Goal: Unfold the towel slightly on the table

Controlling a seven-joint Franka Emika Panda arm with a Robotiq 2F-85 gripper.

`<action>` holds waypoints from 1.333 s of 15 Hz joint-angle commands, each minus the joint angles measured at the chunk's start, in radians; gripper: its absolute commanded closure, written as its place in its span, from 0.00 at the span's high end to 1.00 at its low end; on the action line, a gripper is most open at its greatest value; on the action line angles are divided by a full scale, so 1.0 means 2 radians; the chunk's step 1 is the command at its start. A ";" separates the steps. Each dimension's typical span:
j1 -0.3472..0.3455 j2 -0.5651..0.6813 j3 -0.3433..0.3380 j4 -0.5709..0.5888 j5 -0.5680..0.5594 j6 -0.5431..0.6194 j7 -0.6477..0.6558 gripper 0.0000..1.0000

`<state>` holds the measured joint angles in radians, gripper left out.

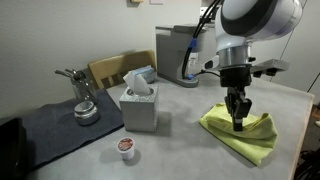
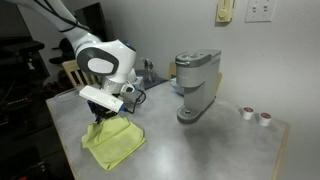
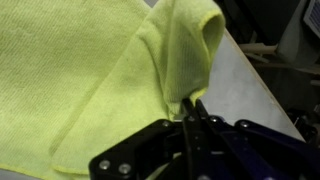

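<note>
Within the clamped claw (image 3: 190,106), the towel (image 3: 95,70)

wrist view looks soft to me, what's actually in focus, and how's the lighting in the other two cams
Wrist view: the towel weave reads fairly clear, while the pincer, shut on a raised fold, is dark and blurred. In both exterior views: even, soft room light, low resolution, no harsh glare; in an exterior view the table shows a faint sheen.
</note>
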<state>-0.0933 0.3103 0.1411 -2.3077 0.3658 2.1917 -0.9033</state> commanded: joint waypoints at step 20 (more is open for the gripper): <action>0.011 -0.049 -0.016 0.015 0.073 -0.148 -0.095 0.01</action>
<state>-0.0845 0.1887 0.1302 -2.3034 0.4878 1.9384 -1.0670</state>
